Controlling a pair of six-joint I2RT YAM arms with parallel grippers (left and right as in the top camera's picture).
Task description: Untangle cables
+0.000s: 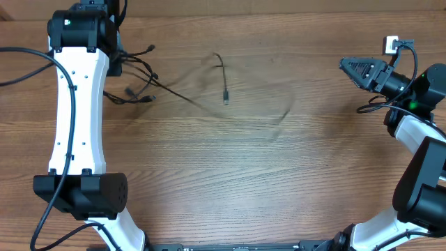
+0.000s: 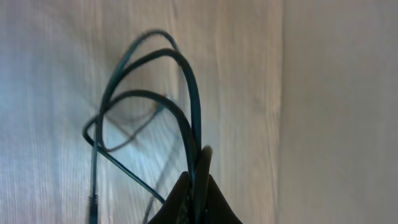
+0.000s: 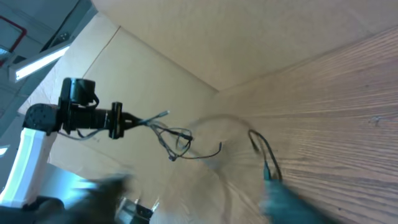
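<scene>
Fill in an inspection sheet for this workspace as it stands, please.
Surface: wood-grain table.
Job's things: cable bundle held up in loops, with its plug ends spreading below; one of its cable ends swinging, blurred, towards the back centre.
Clutter: nothing seen.
Hands: left hand shut on the cable bundle; right hand looks open, holding nothing.
Cables: thick black arm wiring runs off the left of the overhead view.
Surroundings: pale wall behind the table.

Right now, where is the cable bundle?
Overhead view, top left: the bundle is held in the shut left gripper, with one of its cable ends blurred to its right, mid-table.
</scene>
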